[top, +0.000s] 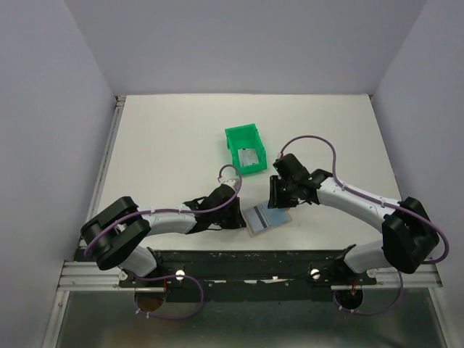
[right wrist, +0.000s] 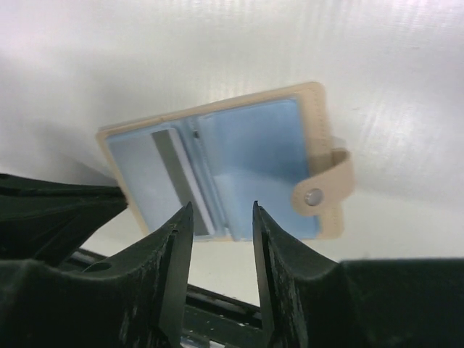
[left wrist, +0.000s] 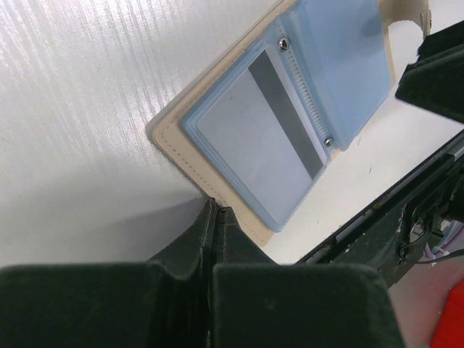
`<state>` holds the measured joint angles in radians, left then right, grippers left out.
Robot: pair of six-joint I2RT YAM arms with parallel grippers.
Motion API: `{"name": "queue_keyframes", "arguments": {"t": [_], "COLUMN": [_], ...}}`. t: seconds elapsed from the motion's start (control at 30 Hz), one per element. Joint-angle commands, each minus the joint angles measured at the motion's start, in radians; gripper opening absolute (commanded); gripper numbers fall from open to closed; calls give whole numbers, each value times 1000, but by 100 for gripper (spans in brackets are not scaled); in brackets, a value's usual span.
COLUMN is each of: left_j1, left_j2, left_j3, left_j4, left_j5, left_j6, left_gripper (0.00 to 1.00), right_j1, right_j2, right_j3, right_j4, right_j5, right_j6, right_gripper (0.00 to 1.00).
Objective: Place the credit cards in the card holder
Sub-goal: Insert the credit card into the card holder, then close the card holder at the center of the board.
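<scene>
The tan card holder (top: 266, 219) lies open on the table near the front edge, pale blue inside (left wrist: 290, 109) (right wrist: 239, 159). One silver-grey credit card (left wrist: 254, 138) with a dark stripe sits in its left sleeve (right wrist: 156, 177). Another credit card (top: 251, 159) lies in the green bin. My left gripper (top: 235, 214) is shut, its tips (left wrist: 216, 212) touching the holder's tan border with nothing between them. My right gripper (top: 279, 197) hovers over the holder's spine, open and empty (right wrist: 220, 210).
The green plastic bin (top: 235, 138) stands just behind the holder, mid-table. The holder's snap tab (right wrist: 322, 190) sticks out on its right side. The black mounting rail (top: 254, 261) runs along the table's near edge, close to the holder.
</scene>
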<state>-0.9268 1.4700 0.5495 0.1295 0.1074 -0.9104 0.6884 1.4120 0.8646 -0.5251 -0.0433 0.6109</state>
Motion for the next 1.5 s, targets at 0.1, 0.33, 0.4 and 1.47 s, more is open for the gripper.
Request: {"name": "queue_keyframes", "arguments": {"t": [0.1,0.33,0.4,1.47], "left_j1": [-9,-9,-9,-9], "left_j2": [1,4,3,27], "left_j3": [21,30,32,52], "left_j4": [-60,-68,-73,-73], "left_j5": [-23,-25,-26,-17], "left_j6": [10,10,11,16], "left_gripper": [0,0,0,0], "right_j1": [8,7,8,10], "right_j2": [-21,48,70,18], "right_j3": [59,99,106,50], "right_j4": [-167,-208,-208,-142], "right_j5": [259,329,329,356], "right_j6": [-79,-103,-112,-115], "right_gripper": [54,62,63,1]}}
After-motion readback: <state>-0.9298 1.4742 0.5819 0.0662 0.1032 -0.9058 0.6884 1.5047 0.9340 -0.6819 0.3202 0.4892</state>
